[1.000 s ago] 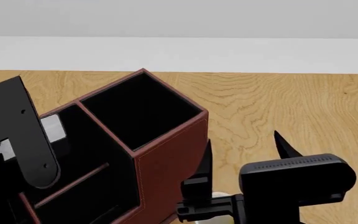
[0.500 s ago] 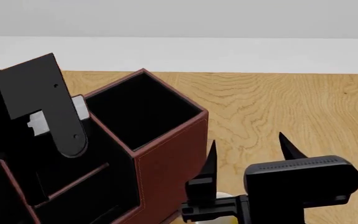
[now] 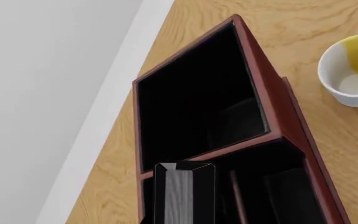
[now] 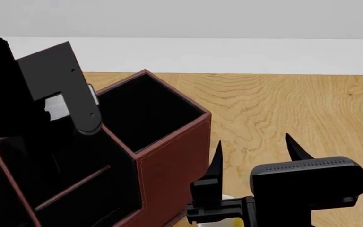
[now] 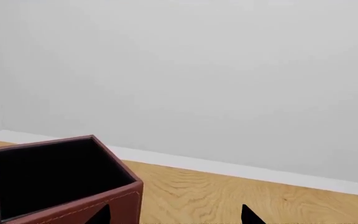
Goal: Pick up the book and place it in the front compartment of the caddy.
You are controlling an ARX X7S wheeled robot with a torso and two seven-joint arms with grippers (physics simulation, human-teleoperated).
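The caddy (image 4: 168, 161) is a dark red stitched box, black inside, at centre-left of the head view. It also shows in the left wrist view (image 3: 272, 107) and the right wrist view (image 5: 86, 207). My left gripper (image 4: 58, 101) is raised over the caddy's left part and is shut on the book (image 3: 180, 191). The book is black with a pale grey page edge and is seen end-on above the divider beside the caddy's large end compartment (image 3: 197, 102). My right gripper (image 4: 254, 149) is open and empty, just right of the caddy's near wall, and it also shows in the right wrist view (image 5: 175, 217).
A white mug (image 3: 352, 70) with yellow inside stands on the wooden table (image 4: 295, 109) beside the caddy's long wall. A white wall runs along the table's far edge.
My left arm has moved forward and right over the caddy, toward its large end compartment, with the book. My right gripper has shifted only slightly.
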